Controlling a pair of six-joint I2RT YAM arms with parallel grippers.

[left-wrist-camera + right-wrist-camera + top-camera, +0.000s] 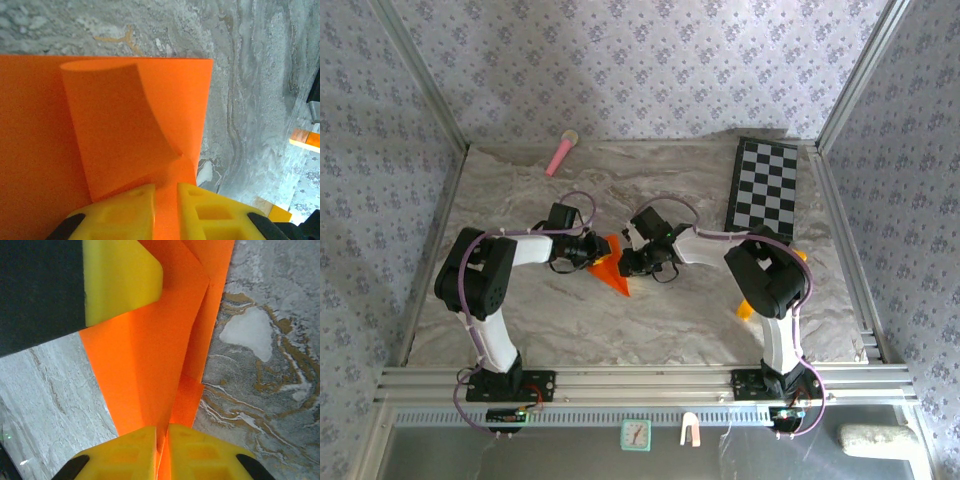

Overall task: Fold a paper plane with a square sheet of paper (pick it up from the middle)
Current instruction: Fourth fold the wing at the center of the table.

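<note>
Marble surface (520, 320) first: both arms reach to its middle & meet there, w/ the paper plane (612, 265) btwn them, well apart from the checkerboard (765, 185) at far right. The plane's long axis runs far-to-near, across the line joining the two arms, w/ the pointed tip toward the near edge and a bit right, wide end toward the back wall. The left jaws sit on its left flank and the right jaws on its right, so neither arm is nearer; the right is closing on it, the left still a little open. In the left wrist view the yellow fingers (125, 212) are nearly closed, over an orange layer, w/ a loose flap curling up beyond. In the right wrist view the fingers (135, 450) almost touch, closing on a fold, w/ creases running straight away from them. We judge the next fold turns on that crease line being kept square to the right jaws
</note>
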